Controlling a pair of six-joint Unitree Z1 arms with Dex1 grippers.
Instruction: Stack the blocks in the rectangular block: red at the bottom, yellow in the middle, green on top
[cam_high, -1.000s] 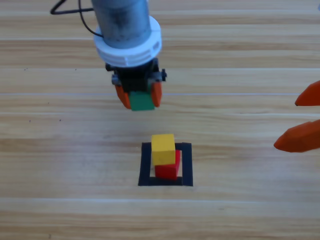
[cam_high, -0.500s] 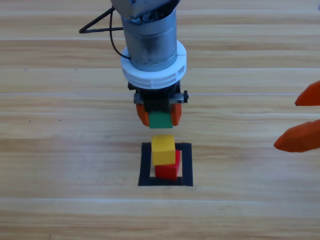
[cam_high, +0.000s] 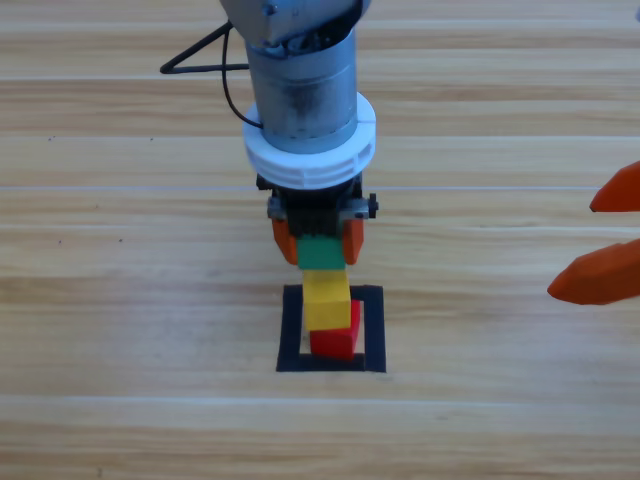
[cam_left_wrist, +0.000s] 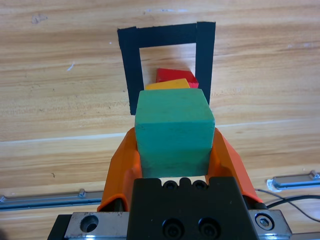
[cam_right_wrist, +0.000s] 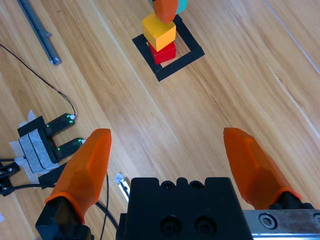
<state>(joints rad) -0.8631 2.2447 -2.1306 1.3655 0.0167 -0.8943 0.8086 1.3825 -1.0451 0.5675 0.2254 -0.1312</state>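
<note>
Partly hidden behind the yellow cube (cam_high: 326, 300), the red cube (cam_high: 336, 342) sits inside the tape frame (cam_high: 373, 330); left tool (cam_high: 319, 243) grips the green cube (cam_high: 320, 253) (right tool (cam_high: 600, 240) spread wide, near the tabletop's right edge).

Green cube (cam_high: 321, 254); yellow (cam_high: 326, 302); red (cam_high: 338, 340); black frame (cam_high: 290, 332).

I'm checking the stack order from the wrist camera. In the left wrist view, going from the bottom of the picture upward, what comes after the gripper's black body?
Green cube held between the left gripper's orange jaws → yellow cube → red cube → far side of the black tape frame → bare wooden table.
</note>
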